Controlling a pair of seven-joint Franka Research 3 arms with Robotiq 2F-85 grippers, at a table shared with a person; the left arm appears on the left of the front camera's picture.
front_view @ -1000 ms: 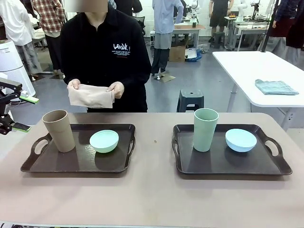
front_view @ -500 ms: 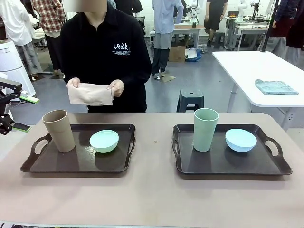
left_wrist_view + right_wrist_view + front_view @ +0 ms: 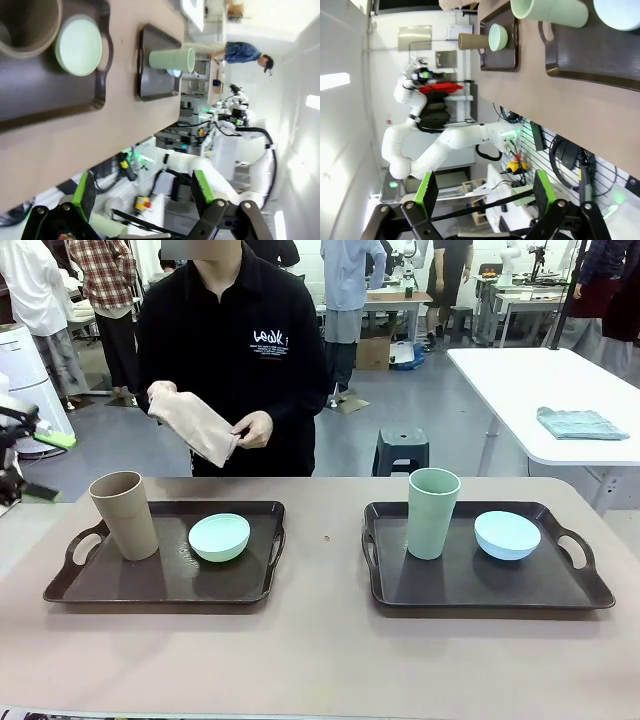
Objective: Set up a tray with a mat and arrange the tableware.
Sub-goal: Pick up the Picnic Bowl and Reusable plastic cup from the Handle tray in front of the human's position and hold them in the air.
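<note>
From the front, the person (image 3: 240, 350) at the far side of the counter (image 3: 320, 660) grips a beige mat (image 3: 195, 428) with both hands in the upper left of the frame, one corner raised as if shaking it open. I judge it is meant to line a tray. The tableware already sits in pairs. In the lower left, the left-hand tray (image 3: 120, 585) carries the tan cup (image 3: 125, 515), upright, with the mint bowl (image 3: 219, 537) just beside it. In the lower right, the right-hand tray (image 3: 480, 590) holds the pale green cup (image 3: 433, 512) and the light blue bowl (image 3: 507, 535). Both trays are dark, with cut-out handles, and bare under the dishes, so no mat is laid yet.

In the left wrist view, the left pincer (image 3: 142, 200) hangs off the counter's edge at the bottom of the frame, green pads spread wide with nothing between them. The tan cup (image 3: 27, 25) and mint bowl (image 3: 78, 39) lie in the upper left, and the pale green cup (image 3: 172, 59) is further along.

In the right wrist view, the right pincer (image 3: 485, 195) is likewise spread and empty, moving but clear, probably so the person has room. The pale green cup (image 3: 550, 11) and light blue bowl (image 3: 620, 12) sit at the top right.
</note>
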